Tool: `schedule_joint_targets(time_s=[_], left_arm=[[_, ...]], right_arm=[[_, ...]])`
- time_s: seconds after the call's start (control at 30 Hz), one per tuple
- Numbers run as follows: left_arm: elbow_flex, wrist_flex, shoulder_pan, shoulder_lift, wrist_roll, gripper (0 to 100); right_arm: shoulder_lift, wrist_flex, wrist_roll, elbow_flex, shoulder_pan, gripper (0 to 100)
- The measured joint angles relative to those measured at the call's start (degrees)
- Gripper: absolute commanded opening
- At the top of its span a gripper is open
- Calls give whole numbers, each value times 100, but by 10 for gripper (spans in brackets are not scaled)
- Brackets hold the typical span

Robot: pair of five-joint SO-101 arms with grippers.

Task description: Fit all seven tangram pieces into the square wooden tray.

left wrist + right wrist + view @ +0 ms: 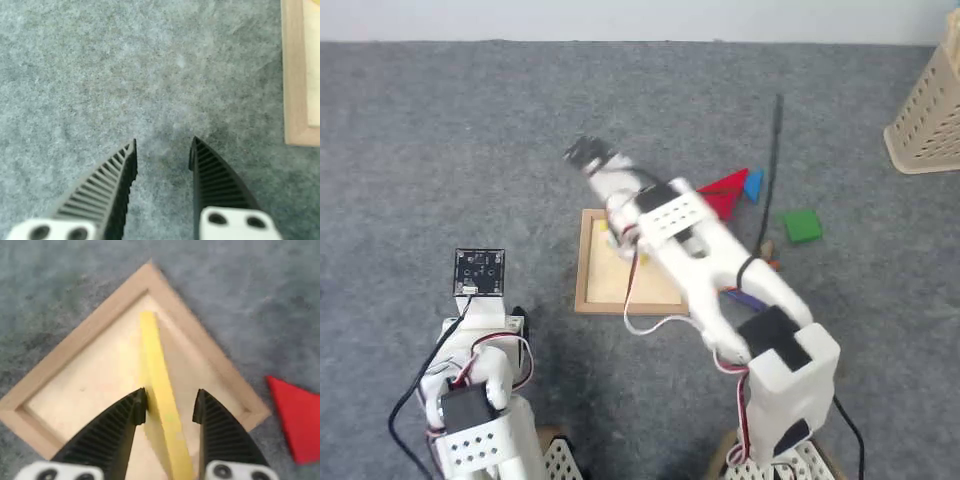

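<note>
**Tangram tray (pixel 582 265): yellow piece (pixel 156 365) on edge above the wood**

A grey, carpet-like table (pixel 440 130) carries everything. The square wooden tray lies near its middle, and its floor appears bare apart from the yellow piece.

The right arm (pixel 720 260) is stretched forward and to the left from its base, so that the right hand (pixel 170 400) hangs over the tray, pointing down. The yellow piece stands on edge inside that hand, tilted, with its long side running from the tray's middle towards one corner. Whether the piece is gripped or only bracketed cannot be told.

The left arm (pixel 480 400) is folded close to its base. The left hand (pixel 164 150) is held moderately open with nothing in it, low over the table just beside a corner of the tray.

The red triangle (pixel 725 192), green square (pixel 801 225) and blue piece (pixel 753 184) lie on the table beyond the tray.

The step in hand is judged to be the seating of the yellow piece. It would best be lowered until one edge meets the floor, then laid flat with its long side pressed along an inner wall. Release is best delayed until the piece lies flat, since a piece dropped on edge may come to rest against the rim.
</note>
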Motion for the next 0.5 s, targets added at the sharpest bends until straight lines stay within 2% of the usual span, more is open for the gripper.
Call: schedule_joint_targets(time_s=[0.2,0.5], left_arm=[[0,0,0,0,0,168],[0,0,0,0,0,168]], right_arm=[[0,308,0,-466,668,163],[0,360,0,-466,695,162]])
